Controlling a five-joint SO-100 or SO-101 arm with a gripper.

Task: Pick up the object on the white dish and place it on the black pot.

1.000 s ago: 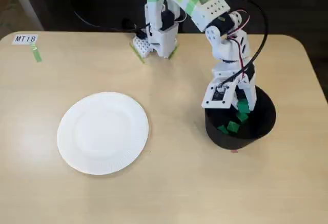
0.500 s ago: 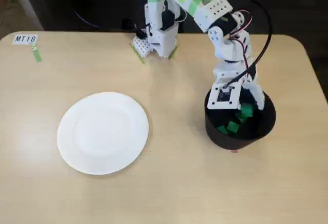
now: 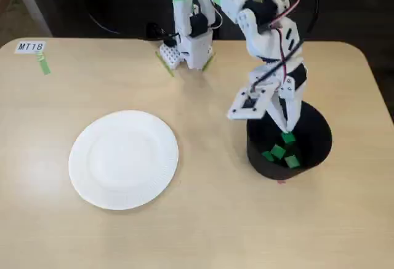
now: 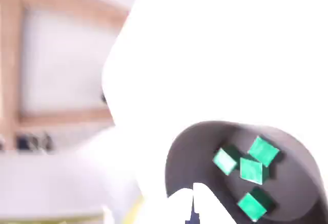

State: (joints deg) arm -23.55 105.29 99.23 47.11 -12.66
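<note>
Four cubes (image 4: 251, 170) sit inside your pot (image 3: 317, 135). Your gripper (image 3: 284, 127) hangs over them, and it is shut. Your plate (image 3: 123, 159) is bare.

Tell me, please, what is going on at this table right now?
A small white robot arm is reaching over the black pot at the right of the fixed view, with its pincer lowered to the pot's mouth. Four green cubes lie inside the pot, as the wrist view shows. The white paper plate to the left is bare. The pincer is shut.
</note>
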